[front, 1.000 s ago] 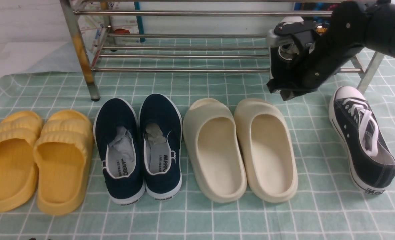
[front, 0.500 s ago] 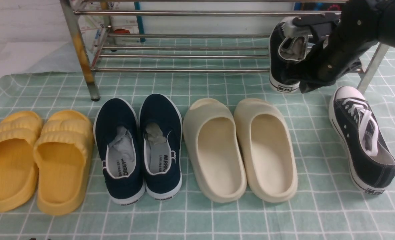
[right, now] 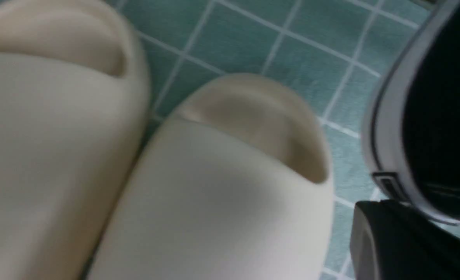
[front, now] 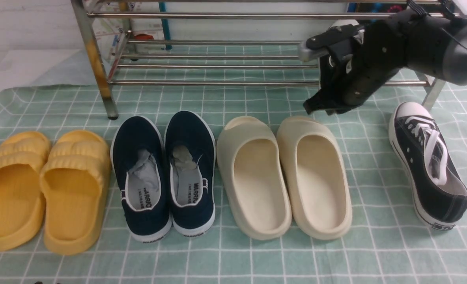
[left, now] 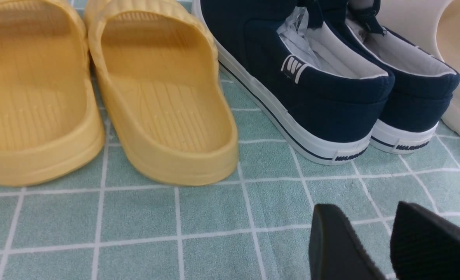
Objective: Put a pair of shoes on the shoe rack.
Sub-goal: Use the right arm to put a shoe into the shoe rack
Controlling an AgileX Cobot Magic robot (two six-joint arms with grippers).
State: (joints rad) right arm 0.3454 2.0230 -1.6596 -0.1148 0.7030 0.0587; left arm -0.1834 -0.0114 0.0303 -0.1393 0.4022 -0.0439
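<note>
— As far as my wrist camera tells me, my right gripper is shut and empty beside the heel end of one black sneaker. One finger sits against its white sole, just beside the heel label. From the front, the arm hides most of that shoe.

— Where is it, then? On the shoe rack?

— Yes. It rests on the lower shelf at the rack's right end, above the toes of the cream slides and clear of the checked cloth.

— And its mate?

— The other sneaker lies on the cloth at the far right. Its white toe cap is near the rack's right leg and its heel is angled out to the right, well apart from the one on the rack.

— What about your left side?

— My left gripper holds nothing. Its two fingers stand a little apart, low over the cloth, near the heels of the navy slip-ons, with the yellow slides beside those.
</note>
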